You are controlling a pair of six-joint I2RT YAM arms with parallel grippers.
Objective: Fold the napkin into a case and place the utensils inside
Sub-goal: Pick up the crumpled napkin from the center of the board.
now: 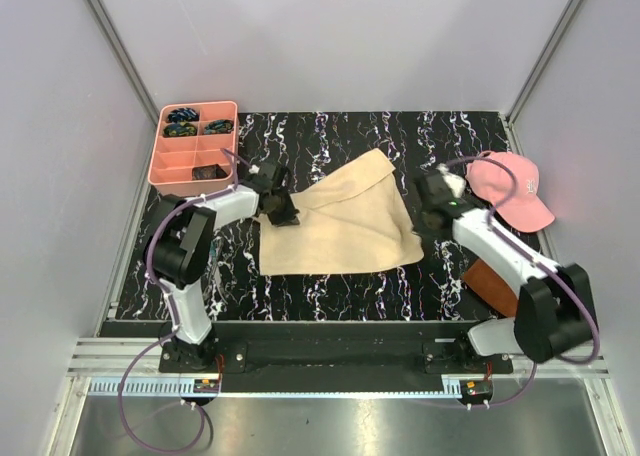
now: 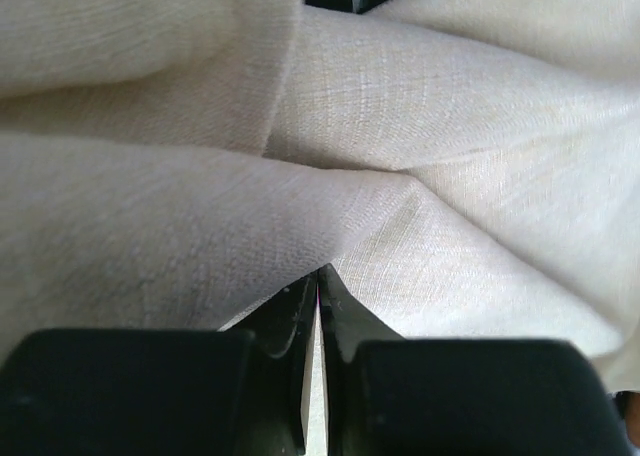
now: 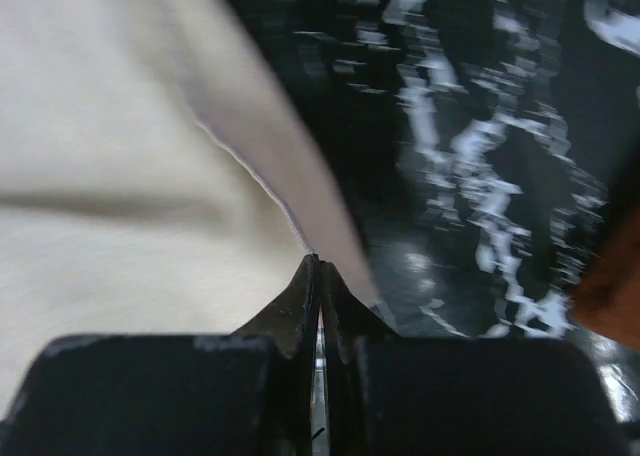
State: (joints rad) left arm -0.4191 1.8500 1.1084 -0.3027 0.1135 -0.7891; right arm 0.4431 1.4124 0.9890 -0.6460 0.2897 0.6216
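Note:
The beige napkin (image 1: 340, 221) lies spread and partly folded on the black marbled table. My left gripper (image 1: 280, 211) sits at its left corner. In the left wrist view the cloth (image 2: 400, 126) fills the frame in rumpled folds, and the left gripper (image 2: 319, 276) is shut with a sliver of cloth pinched between its tips. My right gripper (image 1: 428, 224) is at the napkin's right edge, where the corner curls up. In the right wrist view the napkin's hem (image 3: 250, 171) runs straight into the shut tips of the right gripper (image 3: 319, 264). The utensils lie to the left of the napkin, partly hidden by my left arm.
A pink compartment tray (image 1: 192, 146) with small dark blue-green items stands at the back left. A pink baseball cap (image 1: 510, 191) lies at the right, and a dark brown square (image 1: 492, 281) sits beneath the right arm. Grey walls enclose the table.

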